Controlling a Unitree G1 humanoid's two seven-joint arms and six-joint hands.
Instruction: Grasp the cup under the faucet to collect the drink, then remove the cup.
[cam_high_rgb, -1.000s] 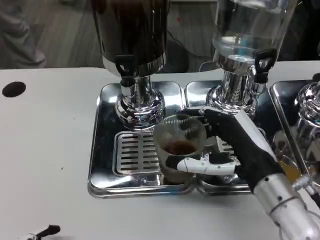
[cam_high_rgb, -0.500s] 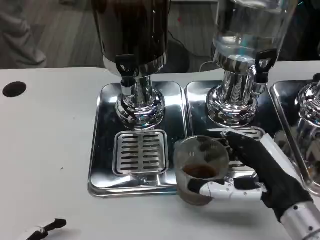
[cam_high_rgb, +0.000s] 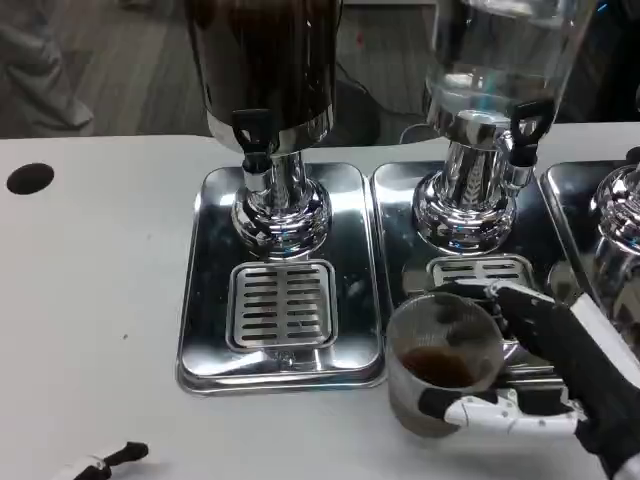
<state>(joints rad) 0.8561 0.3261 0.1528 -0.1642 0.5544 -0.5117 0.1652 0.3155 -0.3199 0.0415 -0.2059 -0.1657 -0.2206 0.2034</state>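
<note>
One cup: you see the clear cup with a little dark drink at the bottom; it is at the front edge of the middle drip tray, away from the dark dispenser's faucet.
Right hand: your right hand wraps the cup from its right side, fingers on the far wall and thumb low on the near wall, so it holds the cup.
Left hand: only fingertips of the left hand show on the desk; you cannot tell if it is spread or curled.
Handling: I judge the cup thin, light and easy to squeeze, also a bit slippery.
Hold: keep a gentle grip around the middle and keep it upright, so the drink does not spill.
</note>
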